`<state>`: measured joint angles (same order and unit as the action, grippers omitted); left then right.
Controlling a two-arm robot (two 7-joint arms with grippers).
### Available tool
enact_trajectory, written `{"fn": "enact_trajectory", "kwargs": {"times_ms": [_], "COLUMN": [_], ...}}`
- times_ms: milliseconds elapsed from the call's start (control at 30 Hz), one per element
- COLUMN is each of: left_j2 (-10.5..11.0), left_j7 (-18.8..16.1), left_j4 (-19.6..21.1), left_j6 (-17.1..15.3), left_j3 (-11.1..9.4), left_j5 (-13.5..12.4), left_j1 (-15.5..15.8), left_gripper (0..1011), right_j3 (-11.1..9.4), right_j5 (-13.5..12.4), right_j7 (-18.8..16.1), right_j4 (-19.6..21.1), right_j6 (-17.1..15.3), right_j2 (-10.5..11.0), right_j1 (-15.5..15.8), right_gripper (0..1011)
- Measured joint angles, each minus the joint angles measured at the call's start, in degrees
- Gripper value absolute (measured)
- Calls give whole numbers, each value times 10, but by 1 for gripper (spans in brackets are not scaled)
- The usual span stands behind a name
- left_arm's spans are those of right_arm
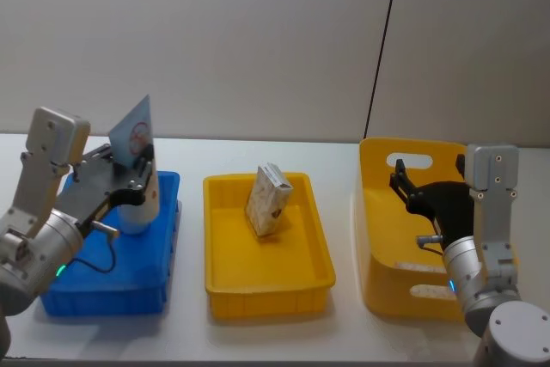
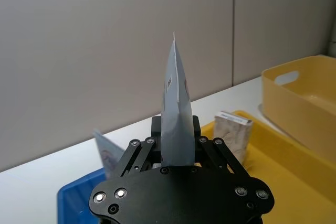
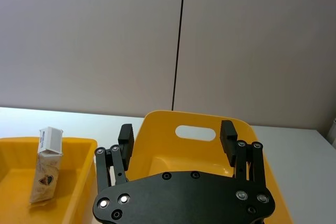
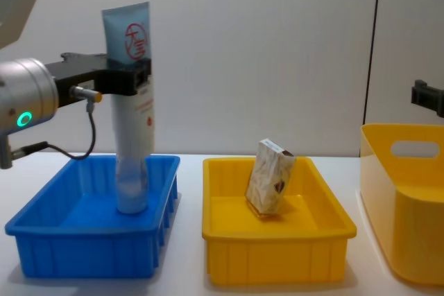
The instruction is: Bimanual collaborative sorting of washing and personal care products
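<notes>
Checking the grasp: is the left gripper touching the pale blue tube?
Touching. The left wrist view shows the left gripper closed against both sides of the tube.

Left tool (image 4: 132,74) pinched tight, arm reaching forward, right tool (image 3: 177,131) spread wide, held raised

On pale blue tube (image 4: 135,129) — red circle logo, glyph unreadable, red print illegible.

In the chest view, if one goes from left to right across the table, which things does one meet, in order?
Blue tray, with a tube held upright in it by the left gripper → yellow tray, with a pack leaning inside → yellow basket, with the open right gripper above it.
</notes>
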<state>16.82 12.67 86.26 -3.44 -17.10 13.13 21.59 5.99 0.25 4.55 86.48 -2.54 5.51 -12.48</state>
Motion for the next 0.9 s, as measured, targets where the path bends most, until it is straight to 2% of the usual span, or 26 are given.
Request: {"fn": "enact_trajectory", "kwargs": {"times_ms": [367, 900], "left_j2": [-21, -44], "left_j7": [35, 54], "left_j4": [8, 1], "left_j6": [-1, 16], "left_j3": [-21, -42], "left_j5": [15, 25], "left_j1": [7, 19], "left_gripper": [252, 252], "right_j3": [0, 0], "right_j5": [0, 0], "right_j7": [0, 0], "right_j4": [0, 0], "right_j6": [0, 0], "right_j2": [0, 0], "right_j1": [0, 0], "right_gripper": [1004, 1004]}}
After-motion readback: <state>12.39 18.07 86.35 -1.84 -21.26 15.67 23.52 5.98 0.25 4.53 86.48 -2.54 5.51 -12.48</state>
